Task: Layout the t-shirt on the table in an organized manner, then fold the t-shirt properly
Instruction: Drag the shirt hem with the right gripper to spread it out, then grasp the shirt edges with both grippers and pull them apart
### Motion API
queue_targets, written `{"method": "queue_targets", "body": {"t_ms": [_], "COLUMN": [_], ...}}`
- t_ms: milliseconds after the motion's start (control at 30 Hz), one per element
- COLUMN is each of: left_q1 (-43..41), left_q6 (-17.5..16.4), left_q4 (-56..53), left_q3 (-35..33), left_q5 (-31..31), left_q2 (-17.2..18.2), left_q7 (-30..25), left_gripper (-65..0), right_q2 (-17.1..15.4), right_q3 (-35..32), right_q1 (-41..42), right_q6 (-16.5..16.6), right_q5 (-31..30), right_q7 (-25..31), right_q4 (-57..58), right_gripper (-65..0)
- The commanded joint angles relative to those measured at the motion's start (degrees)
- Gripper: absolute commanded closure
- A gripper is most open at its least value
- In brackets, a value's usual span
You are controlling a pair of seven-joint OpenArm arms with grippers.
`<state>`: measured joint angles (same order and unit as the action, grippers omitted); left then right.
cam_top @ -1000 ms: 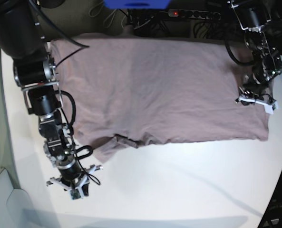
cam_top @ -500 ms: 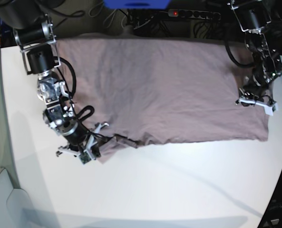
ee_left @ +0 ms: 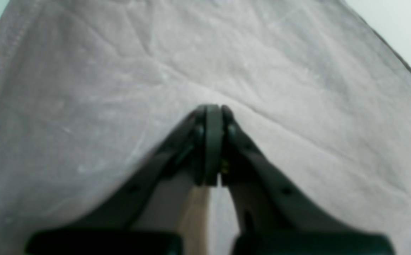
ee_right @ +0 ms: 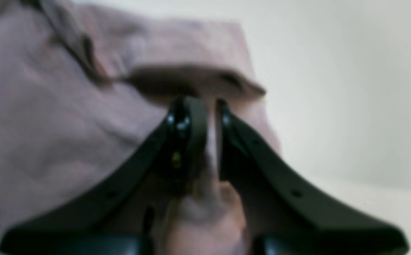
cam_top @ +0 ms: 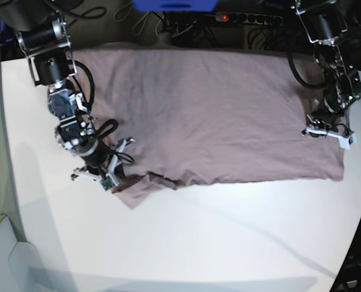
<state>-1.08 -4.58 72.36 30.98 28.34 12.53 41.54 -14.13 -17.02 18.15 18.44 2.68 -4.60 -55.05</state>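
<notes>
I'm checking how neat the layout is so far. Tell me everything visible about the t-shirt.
The t-shirt is plain dusty mauve, soft and lightly wrinkled, spread mostly flat across the white table. One sleeve sticks out crumpled at its near corner. The left gripper presses shut on one side; the right gripper sits at the sleeve.

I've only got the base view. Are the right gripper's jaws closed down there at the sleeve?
Observer: Not fully. The right wrist view shows the right gripper with a narrow gap between its jaws, its tips at a folded-over flap of the t-shirt.
Operator: And the left one?
Observer: The left wrist view shows the left gripper with its jaws pressed together, over wrinkled cloth.
</notes>
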Motion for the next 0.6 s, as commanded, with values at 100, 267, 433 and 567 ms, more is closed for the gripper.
{"method": "queue_targets", "body": {"t_ms": [100, 267, 433, 567], "left_q1": [-0.3, -0.5, -0.5, -0.6], "left_q6": [1.5, 1.5, 1.5, 1.5], "left_q4": [-0.4, -0.3, -0.3, -0.3], "left_q3": [-0.2, -0.2, -0.2, 0.0], "left_q5": [-1.9, -1.9, -1.9, -1.9], "left_q2": [0.3, 0.0, -0.1, -0.1], "left_q7": [2.9, 3.0, 3.2, 3.2], "left_gripper": [-0.1, -0.1, -0.1, -0.1], "right_q2": [2.0, 5.3, 8.3, 10.4], "right_q3": [-3.0, -7.3, -2.6, 12.0], "right_q1": [8.2, 16.1, 22.2, 25.8], "right_q6": [-0.1, -0.1, -0.5, -0.5], "right_q5": [-0.3, -0.4, -1.3, -7.4], "right_q7": [1.8, 8.3, 19.5, 22.2], "right_q4": [8.1, 19.7, 24.8, 25.1], "right_gripper": [-7.3, -7.3, -7.0, -7.3]}}
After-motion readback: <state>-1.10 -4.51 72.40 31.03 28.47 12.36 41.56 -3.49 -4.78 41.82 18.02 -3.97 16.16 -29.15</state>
